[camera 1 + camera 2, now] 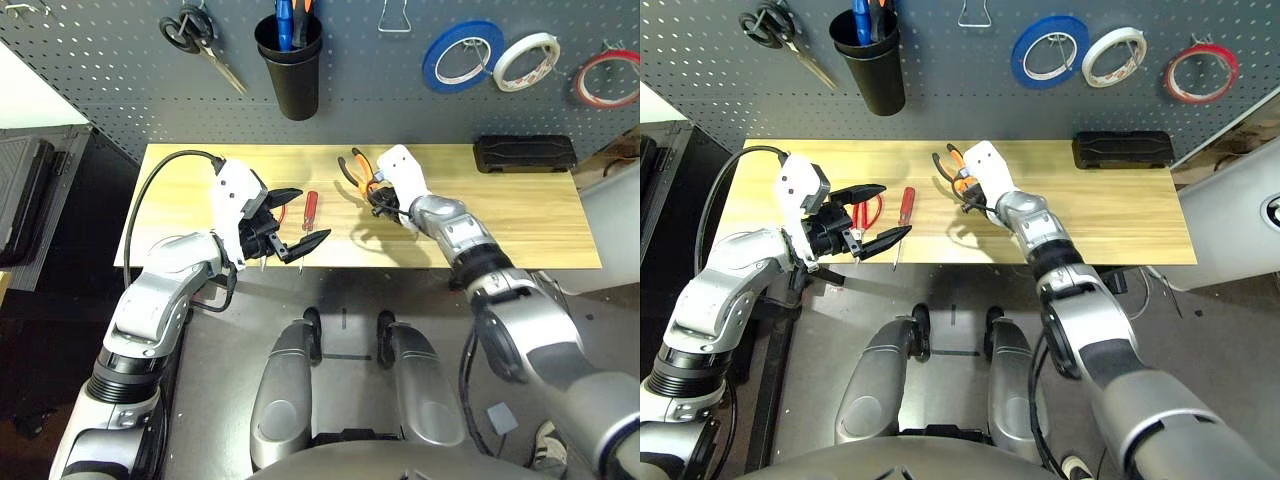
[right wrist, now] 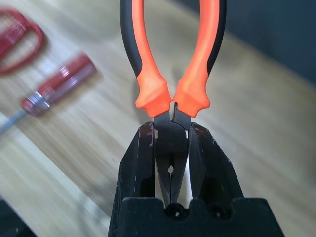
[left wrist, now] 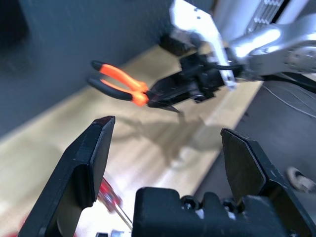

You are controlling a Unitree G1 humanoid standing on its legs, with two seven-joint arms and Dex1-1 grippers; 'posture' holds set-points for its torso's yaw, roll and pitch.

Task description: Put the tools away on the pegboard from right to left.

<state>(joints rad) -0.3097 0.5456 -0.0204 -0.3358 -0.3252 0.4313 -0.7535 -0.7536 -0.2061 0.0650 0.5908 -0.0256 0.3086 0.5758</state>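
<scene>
Nearest the robot, the left gripper (image 1: 292, 222) hovers over the front edge of the pale wooden tabletop (image 1: 520, 215) with its two black fingers spread wide and nothing between them. Just beyond it lie the slim red-handled screwdriver (image 1: 310, 210) and, partly behind the fingers, the red-handled scissors (image 1: 866, 212), both flat on the wood.

Further in, the right gripper (image 2: 172, 148) is clenched on the metal nose of the orange-and-black-handled pliers (image 1: 357, 168), lifted clear of the table with the handles pointing toward the wall. The handles are curved, orange inside and black outside, and spread apart.

At the back, the thin red tape ring (image 1: 608, 79) already hangs at the right end of the dark grey perforated pegboard (image 1: 100, 70), so the pliers look like the second tool in hand. The next move probably calls for raising them to the bare wire hook (image 1: 396, 18) and slipping a handle over it.
</scene>
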